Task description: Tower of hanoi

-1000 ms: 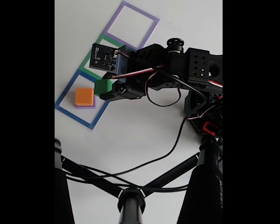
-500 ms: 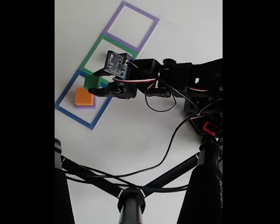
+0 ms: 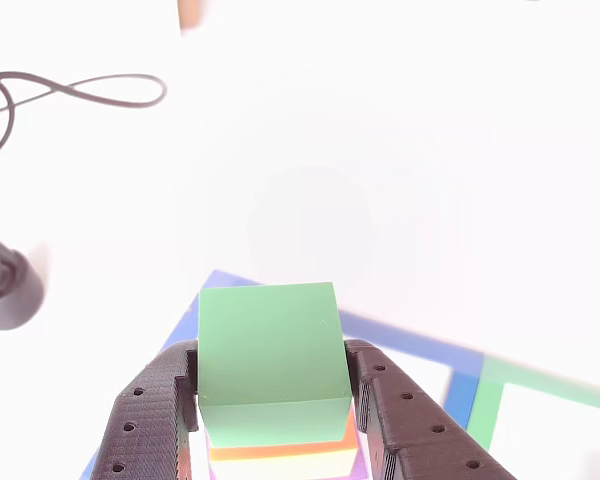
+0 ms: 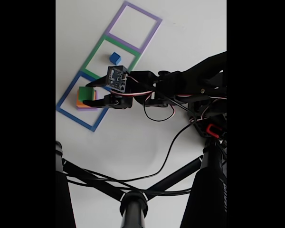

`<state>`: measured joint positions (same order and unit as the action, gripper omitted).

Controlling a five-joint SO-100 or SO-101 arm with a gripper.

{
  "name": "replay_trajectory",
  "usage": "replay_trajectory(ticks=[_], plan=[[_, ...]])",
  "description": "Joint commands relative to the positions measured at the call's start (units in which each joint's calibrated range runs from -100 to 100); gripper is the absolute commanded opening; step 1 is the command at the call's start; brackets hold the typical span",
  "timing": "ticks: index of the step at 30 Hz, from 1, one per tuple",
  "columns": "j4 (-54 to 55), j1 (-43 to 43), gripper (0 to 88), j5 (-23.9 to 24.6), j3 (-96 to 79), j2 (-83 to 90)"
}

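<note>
green block held in the claw above the orange block

in the other view the green block is clamped between the two fingers of the claw, directly over the orange block. in the fixed view that stack is seen inside the blue square outline on the white bench, the small blue cube inside the green outline.

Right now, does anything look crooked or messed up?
Nothing stands out. The gripper holds the green block squarely over the orange block and purple block, and the blue cube sits upright in the green outline.
</note>
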<state>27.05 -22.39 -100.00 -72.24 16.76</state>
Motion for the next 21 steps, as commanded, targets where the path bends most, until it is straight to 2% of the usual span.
replay_trajectory(ticks=[1,21], plan=[[5.42,-0.52,5.9,0.0,1.24,-2.99],[11.01,-0.04,6.0,0.0,5.78,-12.12]])
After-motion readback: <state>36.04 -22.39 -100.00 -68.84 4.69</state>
